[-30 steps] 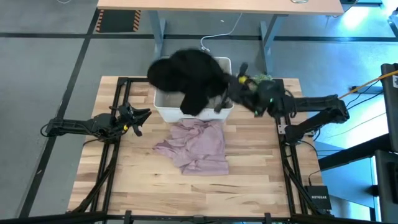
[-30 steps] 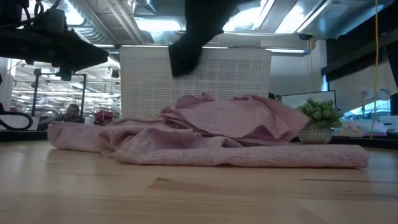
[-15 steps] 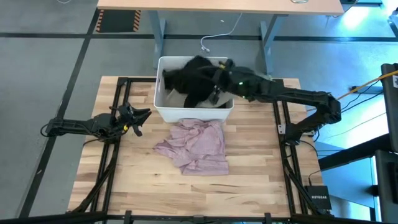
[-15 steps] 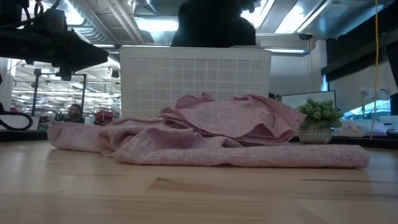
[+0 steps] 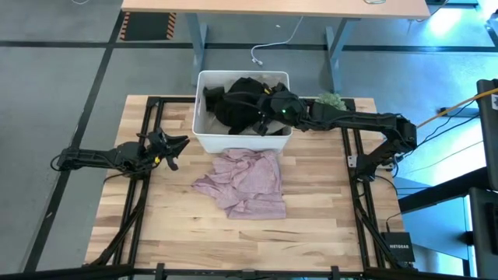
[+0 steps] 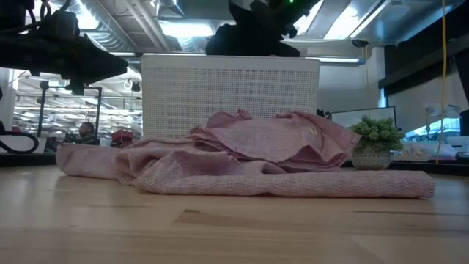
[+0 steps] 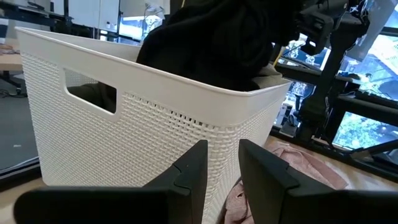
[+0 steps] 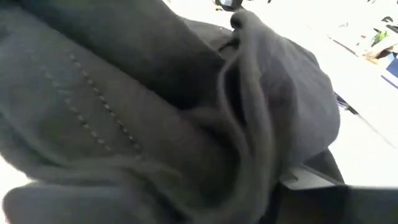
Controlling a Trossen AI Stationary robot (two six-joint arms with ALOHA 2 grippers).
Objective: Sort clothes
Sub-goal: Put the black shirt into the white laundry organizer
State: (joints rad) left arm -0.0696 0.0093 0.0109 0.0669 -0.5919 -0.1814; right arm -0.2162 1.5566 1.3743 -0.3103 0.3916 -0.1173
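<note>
my right gripper reaches in over the white tub at the far middle of the table, down among the black garment that lies heaped inside it and rises above the rim. i cannot tell whether those fingers are spread or still pinching the cloth, since the dark fabric fills the wrist view and hides them. my left gripper hovers over the left side of the table, close beside the tub, its fingers spread a little with nothing between them, pointing toward the tub's near wall. the pink garment lies crumpled on the table just in front of the tub, toward the middle. a small green plant stands just right of the tub.
</note>
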